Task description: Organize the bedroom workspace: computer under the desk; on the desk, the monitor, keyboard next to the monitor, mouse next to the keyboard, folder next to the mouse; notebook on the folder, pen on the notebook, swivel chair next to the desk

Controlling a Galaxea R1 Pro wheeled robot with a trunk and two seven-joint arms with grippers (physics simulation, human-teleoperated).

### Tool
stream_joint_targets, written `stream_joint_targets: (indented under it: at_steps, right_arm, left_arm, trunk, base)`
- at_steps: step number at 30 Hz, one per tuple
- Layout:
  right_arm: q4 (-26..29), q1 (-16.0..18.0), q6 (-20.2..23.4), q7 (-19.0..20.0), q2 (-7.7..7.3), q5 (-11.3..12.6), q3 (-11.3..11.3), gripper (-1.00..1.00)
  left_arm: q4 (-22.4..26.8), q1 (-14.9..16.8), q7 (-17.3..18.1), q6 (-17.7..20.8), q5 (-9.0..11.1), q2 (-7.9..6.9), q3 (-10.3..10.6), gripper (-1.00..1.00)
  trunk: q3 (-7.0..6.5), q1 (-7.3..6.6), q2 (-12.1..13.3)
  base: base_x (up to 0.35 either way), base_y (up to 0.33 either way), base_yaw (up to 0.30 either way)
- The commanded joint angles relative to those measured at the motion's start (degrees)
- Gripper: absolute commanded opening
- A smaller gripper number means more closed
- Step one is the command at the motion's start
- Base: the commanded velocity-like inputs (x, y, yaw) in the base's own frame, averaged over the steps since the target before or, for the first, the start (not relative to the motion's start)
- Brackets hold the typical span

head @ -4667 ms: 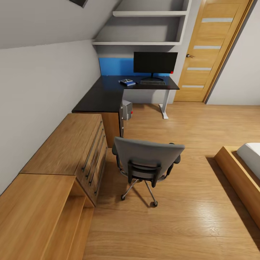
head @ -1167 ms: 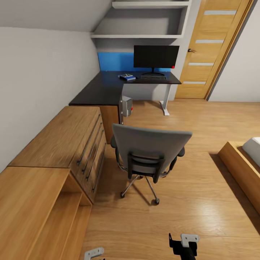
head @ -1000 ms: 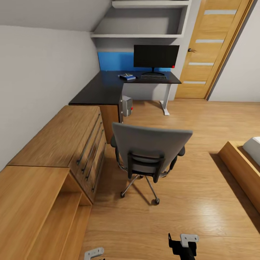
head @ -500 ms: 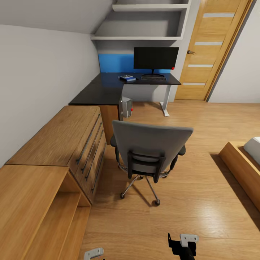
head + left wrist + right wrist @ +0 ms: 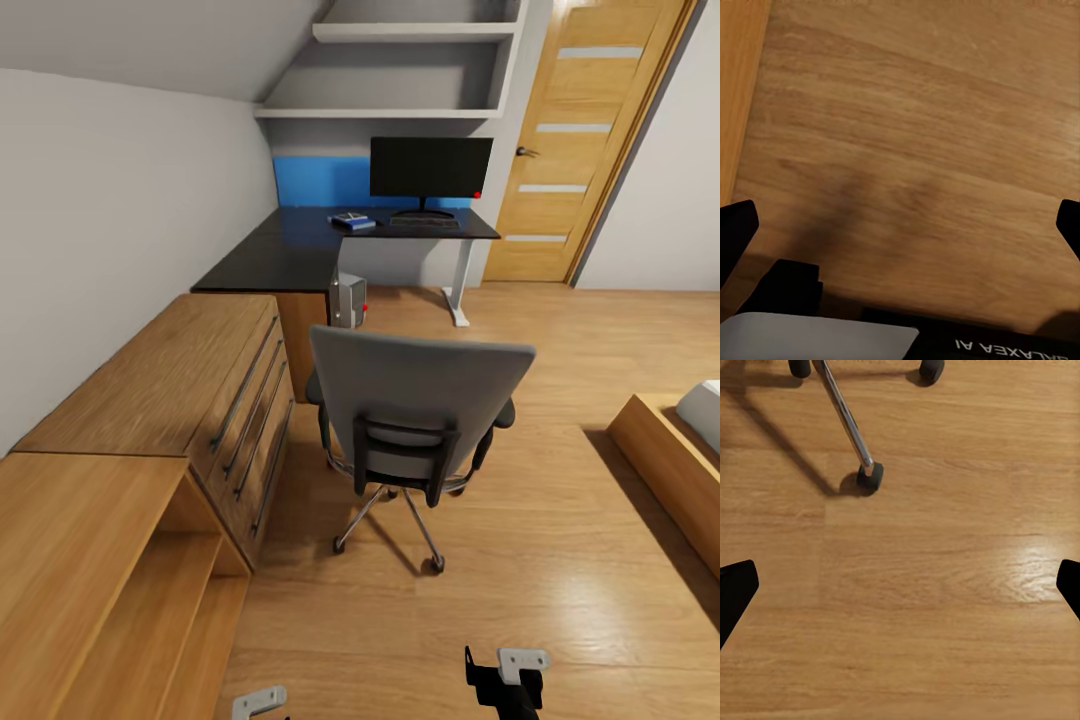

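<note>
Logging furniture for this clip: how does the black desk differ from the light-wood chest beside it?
The desk has a black top and bends in an L toward the door; the chest is light wood and runs straight. The desk carries the monitor and small items; the chest's top is bare. The chest shows long bar handles; the desk's drawer fronts are hidden here. Both stand along the same wall.

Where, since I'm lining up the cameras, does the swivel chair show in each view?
Head view: swivel chair at centre, its back toward the camera.
Right wrist view: its chrome leg and a castor.
Left wrist view: wood floor.
Shared landmark: the wood floor.
</note>
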State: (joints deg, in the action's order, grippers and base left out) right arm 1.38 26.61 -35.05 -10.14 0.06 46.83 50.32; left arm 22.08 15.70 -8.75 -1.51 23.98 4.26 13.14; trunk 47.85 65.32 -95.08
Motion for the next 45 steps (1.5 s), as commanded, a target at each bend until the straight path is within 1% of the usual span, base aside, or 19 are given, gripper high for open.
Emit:
stream_joint_targets:
  at_steps: [1,12,15,17,18,20,27,30,31,32,34,35,37,38,40,41,43,45]
  right_arm:
    - [0.03,0.02,-0.02,-0.50,0.02,0.03,0.48,1.00]
    - [0.03,-0.06,-0.02,-0.50,0.11,0.00,0.48,1.00]
    - [0.03,-0.07,-0.02,-0.50,0.11,-0.03,0.48,1.00]
    - [0.03,-0.07,-0.02,-0.50,0.12,-0.05,0.48,1.00]
    - [0.03,-0.07,-0.02,-0.50,0.06,-0.05,0.42,1.00]
    - [-0.02,-0.07,-0.02,-0.50,0.08,-0.14,0.45,1.00]
    - [0.01,-0.07,-0.02,-0.50,0.05,-0.24,0.43,1.00]
    - [0.10,-0.07,-0.02,-0.50,0.02,-0.30,0.40,1.00]
    - [0.22,-0.07,-0.02,-0.50,0.02,-0.35,0.43,1.00]
    - [0.62,-0.05,0.11,-0.55,0.09,-0.31,0.28,1.00]
    - [0.97,-0.01,0.32,-0.61,0.10,-0.26,0.17,1.00]
    - [1.57,0.05,0.48,-0.71,0.08,-0.19,0.09,1.00]
    - [2.48,0.12,0.64,-0.88,0.06,-0.15,0.04,1.00]
    - [4.58,0.57,0.99,-1.40,0.04,-0.10,-0.01,1.00]
    - [5.47,1.26,1.32,-1.81,0.04,-0.09,-0.03,1.00]
    - [6.09,2.31,1.97,-2.21,0.05,-0.08,-0.03,1.00]
    - [6.83,5.09,4.75,-2.70,0.09,-0.06,-0.05,1.00]
    - [7.09,6.70,6.53,-2.83,0.10,-0.05,-0.08,1.00]
  left_arm:
    - [0.00,0.03,-0.44,-0.16,0.48,-0.04,0.49,1.00]
    - [0.06,0.03,-0.55,-0.35,0.46,0.00,0.48,1.00]
    - [0.05,0.03,-0.59,-1.23,0.47,-0.01,0.48,1.00]
    - [0.03,0.03,-0.62,-2.65,0.50,0.02,0.51,1.00]
    - [0.00,0.03,-0.69,-4.33,0.56,0.04,0.55,1.00]
    - [-0.01,0.03,-0.73,-4.99,0.61,0.04,0.60,1.00]
    - [-0.39,0.03,-0.74,-5.12,0.67,0.14,0.66,1.00]
    - [-0.48,0.03,-0.74,-5.09,0.52,0.64,0.69,1.00]
    - [-0.07,0.05,-0.77,-5.09,0.46,1.16,0.71,1.00]
    - [1.94,0.09,-0.83,-4.93,0.09,2.45,0.73,1.00]
    - [2.86,0.12,-0.86,-4.89,-0.45,3.06,0.74,1.00]
    - [3.87,0.17,-0.92,-4.85,-1.39,3.64,0.74,1.00]
    - [5.02,0.28,-1.26,-4.79,-2.59,4.02,0.74,1.00]
    - [7.16,1.41,-3.30,-4.21,-4.45,4.42,0.73,1.00]
    - [7.84,2.57,-4.52,-3.29,-4.93,4.54,0.71,1.00]
    - [8.27,4.10,-5.41,-1.74,-5.24,4.63,0.69,1.00]
    - [8.60,7.78,-6.26,3.22,-5.47,4.82,0.67,1.00]
    - [8.63,9.74,-6.42,6.20,-5.49,4.97,0.65,1.00]
  trunk:
    - [0.14,0.22,-0.43]
    - [1.15,2.64,-4.84]
    - [1.43,3.30,-6.05]
    - [1.61,3.74,-6.85]
    - [1.76,3.96,-7.25]
    - [2.09,4.39,-8.05]
    - [3.32,5.93,-10.86]
    - [3.86,6.59,-12.06]
    - [4.04,6.81,-12.46]
    - [4.22,7.03,-12.87]
    - [4.58,7.47,-13.67]
    - [4.76,7.69,-14.07]
    - [5.12,8.13,-14.87]
    - [5.30,8.35,-15.27]
    - [5.66,8.79,-16.07]
    - [5.84,9.01,-16.48]
    - [6.20,9.45,-17.28]
    - [6.56,9.89,-18.08]
  base:
    - [0.000,0.000,0.000]
    - [0.000,0.000,0.000]
    - [0.000,0.000,0.000]
    - [0.000,0.000,0.002]
    - [0.000,0.000,0.006]
    - [0.000,0.000,0.002]
    - [0.000,0.000,0.000]
    - [0.000,0.000,0.000]
    - [0.000,0.000,0.000]
    - [0.000,0.000,0.000]
    - [0.000,0.000,0.000]
    - [0.000,0.000,0.000]
    - [0.000,0.000,0.000]
    - [0.000,0.000,0.000]
    - [0.000,0.000,0.000]
    - [0.000,0.000,0.000]
    - [0.000,0.000,0.000]
    - [0.000,0.000,0.000]
